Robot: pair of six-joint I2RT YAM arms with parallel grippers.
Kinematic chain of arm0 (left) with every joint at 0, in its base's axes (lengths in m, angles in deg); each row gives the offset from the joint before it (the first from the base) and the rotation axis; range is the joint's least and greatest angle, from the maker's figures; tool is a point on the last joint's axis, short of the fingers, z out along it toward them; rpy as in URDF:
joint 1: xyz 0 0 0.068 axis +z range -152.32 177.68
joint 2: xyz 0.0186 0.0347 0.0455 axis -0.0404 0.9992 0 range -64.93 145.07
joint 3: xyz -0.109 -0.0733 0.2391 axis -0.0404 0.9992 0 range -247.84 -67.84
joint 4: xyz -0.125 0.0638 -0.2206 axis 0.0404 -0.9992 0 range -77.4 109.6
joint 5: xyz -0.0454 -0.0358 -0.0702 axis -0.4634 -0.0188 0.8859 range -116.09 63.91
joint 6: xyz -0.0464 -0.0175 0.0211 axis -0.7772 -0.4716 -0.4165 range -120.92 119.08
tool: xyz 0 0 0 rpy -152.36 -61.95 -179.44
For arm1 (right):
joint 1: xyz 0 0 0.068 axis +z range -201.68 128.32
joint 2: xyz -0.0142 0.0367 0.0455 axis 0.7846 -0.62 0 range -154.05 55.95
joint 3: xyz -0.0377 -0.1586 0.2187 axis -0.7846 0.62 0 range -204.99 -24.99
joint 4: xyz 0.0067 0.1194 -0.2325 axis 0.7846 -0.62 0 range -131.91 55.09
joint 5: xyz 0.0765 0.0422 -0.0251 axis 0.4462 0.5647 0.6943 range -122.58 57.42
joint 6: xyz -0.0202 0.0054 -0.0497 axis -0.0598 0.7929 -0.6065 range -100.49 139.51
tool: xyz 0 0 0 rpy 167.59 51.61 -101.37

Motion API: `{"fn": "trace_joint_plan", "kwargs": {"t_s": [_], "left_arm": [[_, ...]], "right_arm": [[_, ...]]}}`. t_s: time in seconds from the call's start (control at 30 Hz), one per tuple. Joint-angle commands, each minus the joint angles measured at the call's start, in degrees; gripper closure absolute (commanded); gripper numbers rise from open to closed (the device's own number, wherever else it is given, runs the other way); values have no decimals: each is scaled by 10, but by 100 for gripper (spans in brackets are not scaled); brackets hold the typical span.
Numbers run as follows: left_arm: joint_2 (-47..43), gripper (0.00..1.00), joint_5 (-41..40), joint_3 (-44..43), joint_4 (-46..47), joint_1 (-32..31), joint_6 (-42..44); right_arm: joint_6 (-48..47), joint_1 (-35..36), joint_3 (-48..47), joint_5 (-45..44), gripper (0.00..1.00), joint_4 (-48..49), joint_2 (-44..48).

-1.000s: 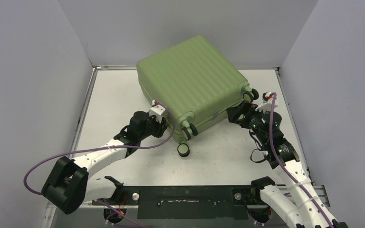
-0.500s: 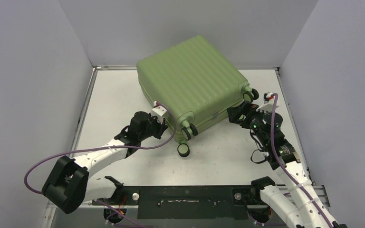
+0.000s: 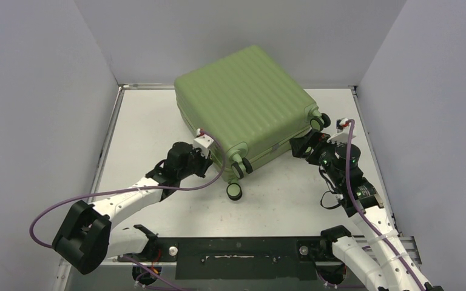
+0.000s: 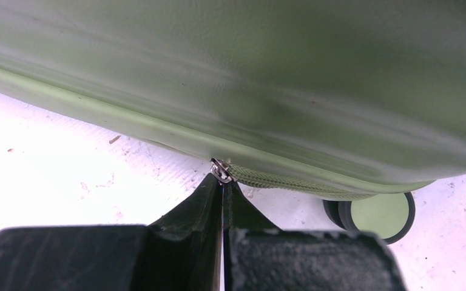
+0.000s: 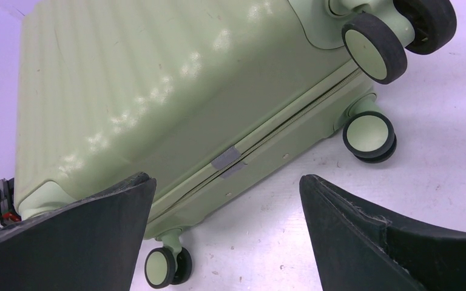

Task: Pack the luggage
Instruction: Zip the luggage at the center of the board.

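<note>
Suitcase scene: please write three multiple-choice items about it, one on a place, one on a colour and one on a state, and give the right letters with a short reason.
1. Where is the left claw?
A. on top of the suitcase
B. at the suitcase's side, on the zipper pull
C. at the far wall

2. What colour is the suitcase's shell?
A. light green
B. blue
C. grey

3. How is the right claw?
A. shut on a wheel
B. shut on nothing
C. open, holding nothing

Answers:
1 B: the left wrist view shows it closed on the pull.
2 A: every view shows a green ribbed shell.
3 C: its jaws stand wide apart in the right wrist view.
</note>
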Motion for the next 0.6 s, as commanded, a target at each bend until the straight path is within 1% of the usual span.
{"fn": "trace_joint_plan", "kwargs": {"t_s": [0.0,0.1,0.2,0.4,0.5,0.57], "left_arm": [[-18,100,26,-36,-46,-17,4],[-29,100,41,-32,-55,-28,3],[-35,100,65,-29,-56,-46,4],[-38,100,90,-34,-64,-88,4],[-43,100,99,-30,-53,-91,2],[-46,100,95,-26,-46,-92,-5]], "right_arm": [[14,4,5,-5,7,13,6],[23,4,2,-2,7,14,5],[30,4,1,22,7,23,2],[-11,14,5,187,6,71,-25],[-34,51,9,210,6,70,-39],[-45,91,8,194,6,69,-49]]}}
